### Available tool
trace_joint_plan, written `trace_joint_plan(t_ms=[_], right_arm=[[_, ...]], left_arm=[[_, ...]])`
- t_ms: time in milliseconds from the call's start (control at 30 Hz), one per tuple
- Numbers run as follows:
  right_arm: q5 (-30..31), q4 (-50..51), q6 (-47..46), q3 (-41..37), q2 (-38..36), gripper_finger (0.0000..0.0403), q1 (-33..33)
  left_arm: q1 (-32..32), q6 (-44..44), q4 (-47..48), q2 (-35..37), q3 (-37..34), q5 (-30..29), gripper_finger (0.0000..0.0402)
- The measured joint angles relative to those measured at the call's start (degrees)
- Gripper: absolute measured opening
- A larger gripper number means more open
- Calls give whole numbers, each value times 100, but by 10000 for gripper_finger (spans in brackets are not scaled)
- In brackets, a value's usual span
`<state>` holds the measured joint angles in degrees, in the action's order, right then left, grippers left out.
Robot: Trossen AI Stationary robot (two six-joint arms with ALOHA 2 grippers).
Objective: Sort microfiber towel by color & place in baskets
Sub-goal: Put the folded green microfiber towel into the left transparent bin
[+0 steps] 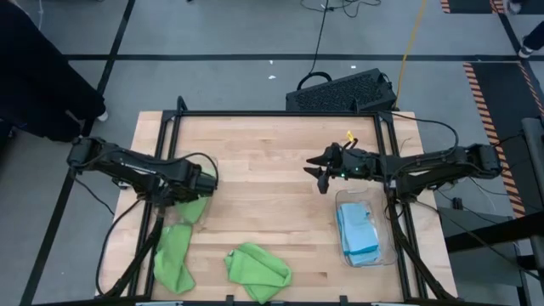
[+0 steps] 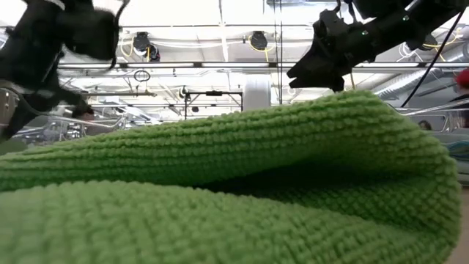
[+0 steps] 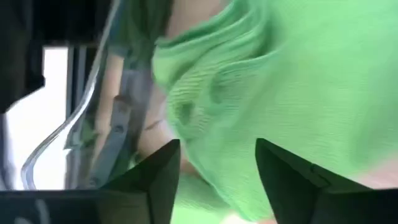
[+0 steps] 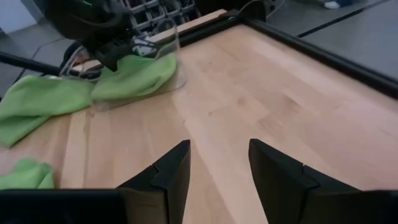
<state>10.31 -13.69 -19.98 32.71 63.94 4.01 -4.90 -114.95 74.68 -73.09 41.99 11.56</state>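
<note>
The left gripper (image 1: 204,181) hangs over the clear plastic bin at the table's left (image 4: 177,59), its fingers spread apart with nothing pinched, and a lime green microfibre cloth (image 1: 192,209) lies under it, half in the bin and draped over the near wall. To do this step well I'd say the arm should lift straight up clear of the cloth so no fibre catches, then nudge the hanging part inside before going for the next one. One more lime green cloth lies on the wooden table (image 1: 272,153), crumpled at the front edge (image 1: 256,269). The right gripper (image 1: 323,178) waits above mid-table, fingers spread and empty, near the other clear bin (image 1: 389,242) holding the light blue cloths (image 1: 359,231)

The overhead view gives the whole sorting picture. The right wrist view shows the green cloth sitting inside the transparent wall. The left wrist view shows the open fingers (image 3: 161,180) right above green fabric. The low view is almost blocked by the front cloth (image 2: 220,191)
</note>
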Motion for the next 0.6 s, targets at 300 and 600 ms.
trace_joint_plan(t_ms=[300, 600], right_arm=[[-4, -160, -32, 0, 0, 155, 246], [-7, -211, -32, 0, 0, 155, 354]], left_arm=[[-86, -709, 598, -5, 664, -1922, 221], [12, -421, 99, -539, 18, -2457, 170]])
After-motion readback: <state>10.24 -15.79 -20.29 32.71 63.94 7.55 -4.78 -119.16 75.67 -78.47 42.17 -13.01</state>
